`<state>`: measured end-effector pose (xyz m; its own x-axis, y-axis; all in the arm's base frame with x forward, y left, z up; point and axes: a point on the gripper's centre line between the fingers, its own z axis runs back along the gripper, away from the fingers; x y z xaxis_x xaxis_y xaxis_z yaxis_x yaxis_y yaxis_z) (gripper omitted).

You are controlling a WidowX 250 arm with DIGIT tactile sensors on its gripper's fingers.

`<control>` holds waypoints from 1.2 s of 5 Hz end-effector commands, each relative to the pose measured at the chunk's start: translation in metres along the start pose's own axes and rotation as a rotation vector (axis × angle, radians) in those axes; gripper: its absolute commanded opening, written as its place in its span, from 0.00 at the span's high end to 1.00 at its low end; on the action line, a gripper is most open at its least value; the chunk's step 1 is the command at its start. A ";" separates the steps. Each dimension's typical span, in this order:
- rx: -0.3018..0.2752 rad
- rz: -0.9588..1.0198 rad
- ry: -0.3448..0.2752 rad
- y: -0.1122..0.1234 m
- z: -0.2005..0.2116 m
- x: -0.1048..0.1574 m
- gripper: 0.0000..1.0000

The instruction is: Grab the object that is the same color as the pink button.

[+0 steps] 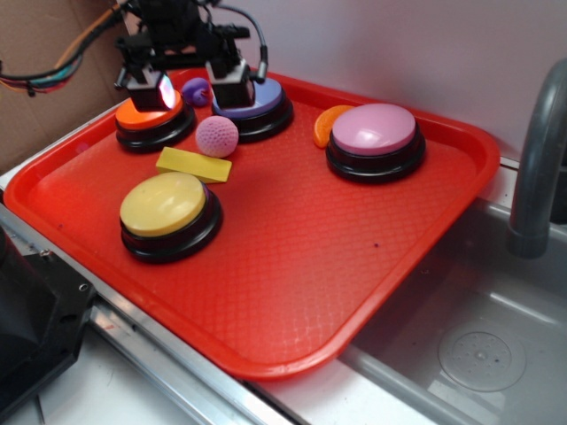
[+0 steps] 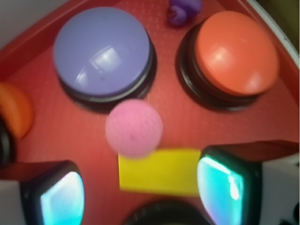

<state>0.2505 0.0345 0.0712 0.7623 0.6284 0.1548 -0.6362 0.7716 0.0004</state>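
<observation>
Across the red plastic tray, the black claw hangs with its jaws apart and empty over the back left corner, straddling the gap between the orange domed button and the blue-purple domed button. The small pink knitted ball sits on the tray floor in front of that gap, just beside the yellow rectangular block. In the wrist view the ball lies ahead of the fingertips, roughly centred between them, so I judge a short forward drop brackets it; the pink-mauve domed button sits well apart to the left.
</observation>
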 end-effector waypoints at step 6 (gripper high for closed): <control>0.007 -0.026 -0.043 0.001 0.002 0.013 1.00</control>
<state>0.2478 0.0387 0.0555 0.7833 0.6083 0.1283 -0.6184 0.7835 0.0606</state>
